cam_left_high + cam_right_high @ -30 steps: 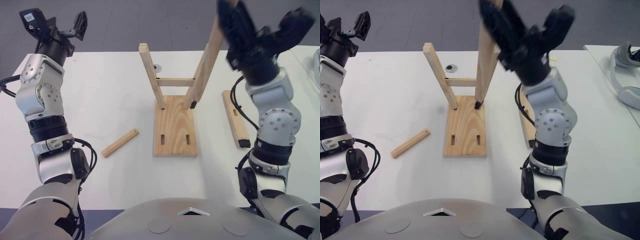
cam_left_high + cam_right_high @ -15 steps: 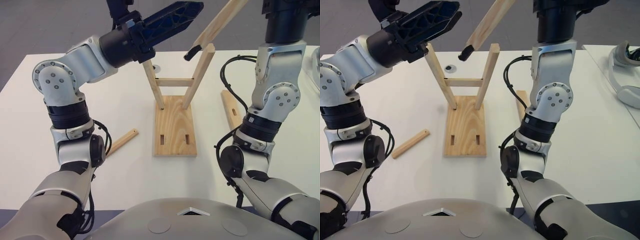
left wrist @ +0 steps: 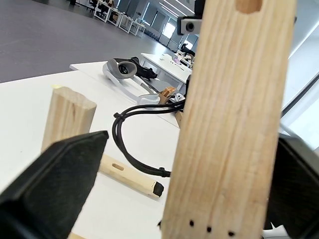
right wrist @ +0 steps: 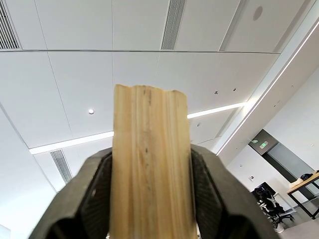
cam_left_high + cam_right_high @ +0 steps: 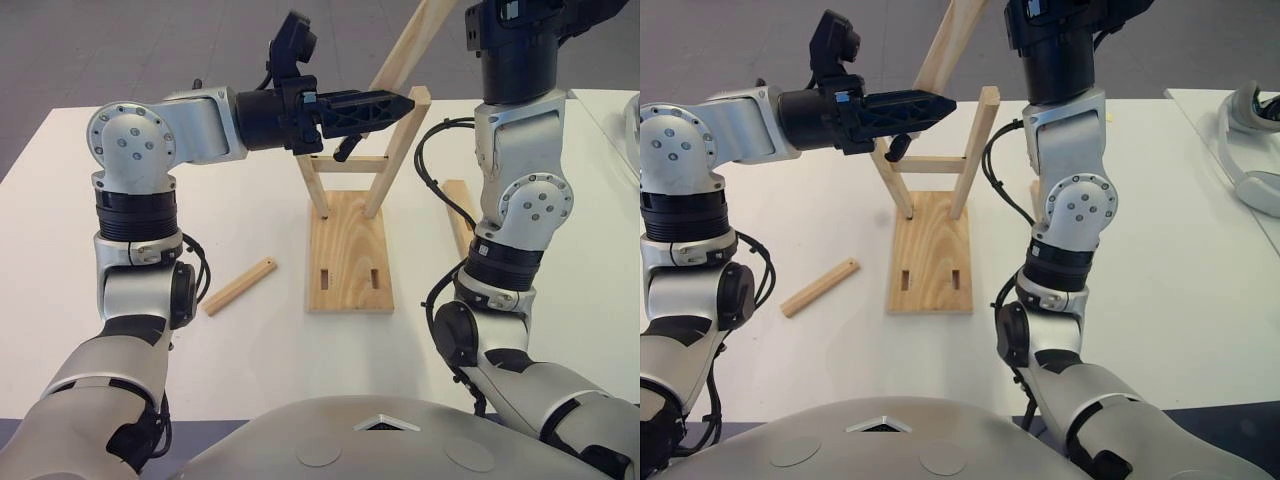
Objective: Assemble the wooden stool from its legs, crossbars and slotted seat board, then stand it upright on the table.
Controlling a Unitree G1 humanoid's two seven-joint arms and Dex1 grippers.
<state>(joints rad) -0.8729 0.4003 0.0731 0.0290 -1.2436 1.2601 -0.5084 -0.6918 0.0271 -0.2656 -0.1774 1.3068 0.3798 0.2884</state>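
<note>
Big white bench (image 5: 220, 215) carries the lot. The seat board (image 5: 348, 255) lies flat in the middle w/ its slotted face up. That makes sense bc the legs get pushed down into it, and the stool only gets stood up at the end.

The far slots are filled by the left standing leg (image 5: 312, 185) and the right standing leg (image 5: 398, 150). A crossbar (image 5: 352, 163) ties them together abt halfway up. The two near slots (image 5: 325, 275) are bare, so imo the job's roughly half done.

The third leg (image 5: 410, 45) hangs slanted in the air over the far end of the board. Its black foot cap (image 5: 345, 152) is at the low end, close by the fitted crossbar. The right pincer (image 4: 152, 191) is clenched on the upper end, fingers hard against the wood.

The left pincer (image 5: 395, 102) comes across from the left and straddles the lower half. In the left wrist view there's a gap btw one finger (image 3: 55, 184) and the wood, so it's released, not gripping yet. Prob a re-grip or a steadying hold, so the long piece can be aimed at a slot.

A spare leg (image 3: 127, 177) lies on the bench right of the board, beside the right arm. A loose crossbar (image 5: 240, 285) lies off to the left of the board. Both look parked there till they're needed.

Everything's pale bare wood w/ clear grain. The held leg shows a mortise near one end and a few tiny holes lower down.
</note>
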